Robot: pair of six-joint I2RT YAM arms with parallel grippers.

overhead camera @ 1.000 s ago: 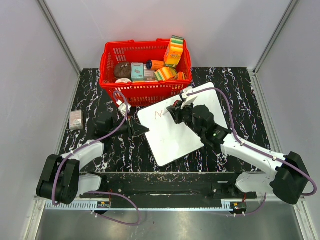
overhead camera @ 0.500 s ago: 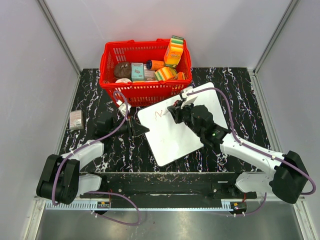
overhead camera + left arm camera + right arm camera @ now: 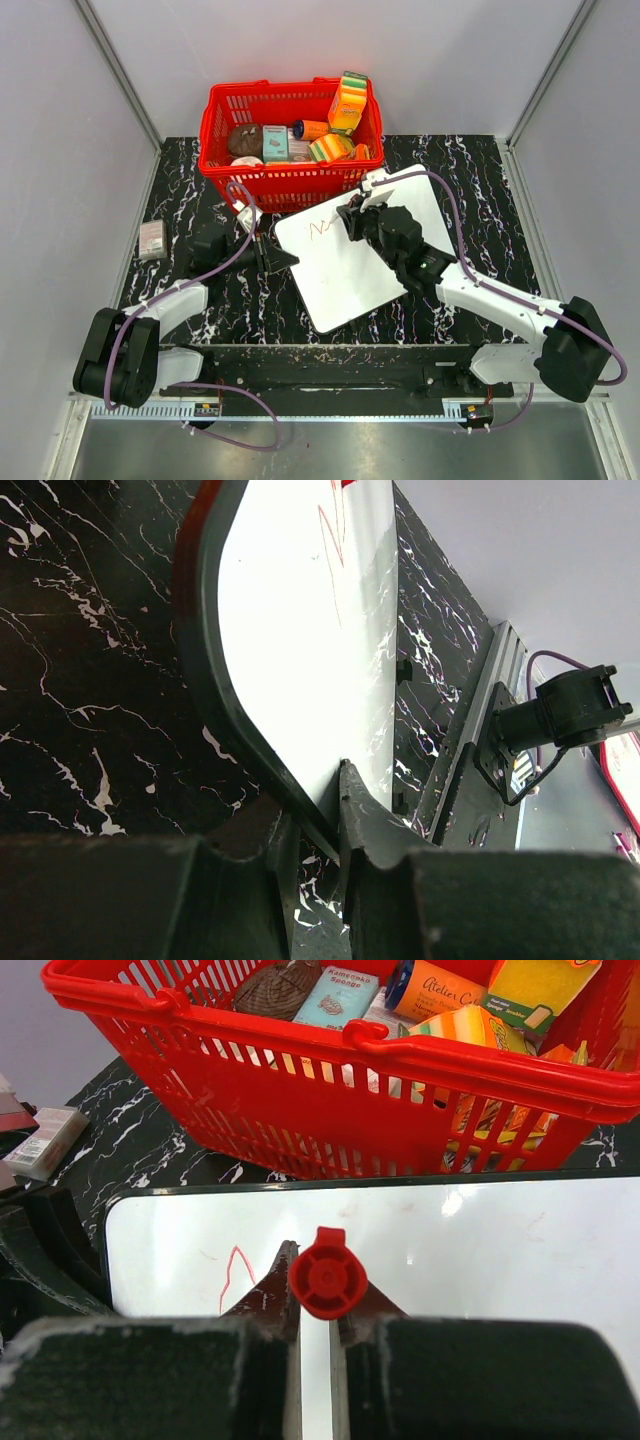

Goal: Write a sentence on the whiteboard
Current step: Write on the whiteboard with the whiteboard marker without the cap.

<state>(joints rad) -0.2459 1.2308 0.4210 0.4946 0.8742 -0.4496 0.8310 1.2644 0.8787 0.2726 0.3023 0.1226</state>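
The whiteboard [image 3: 345, 285] is held at a tilt over the table [image 3: 480, 180], just in front of the red basket [image 3: 290, 185]. Its long side runs along the basket's front, but crooked: the right end sits beside the basket's right corner and the left end swings away from the basket. The sentence [image 3: 236, 1278] is only a few thin red strokes, on the part of the board nearest the basket. The left gripper [image 3: 318, 825] is closed tight on the board's edge, on the side away from the basket's right corner. The right gripper [image 3: 315, 1310] is squeezed shut on a red marker [image 3: 327, 1273], over the board and close to the basket. The basket is so near that the right arm could bump it. If the left gripper lets go a little, the board could slide and the letters would go wobbly. The marker could also slip in its pinch and stop touching the board.
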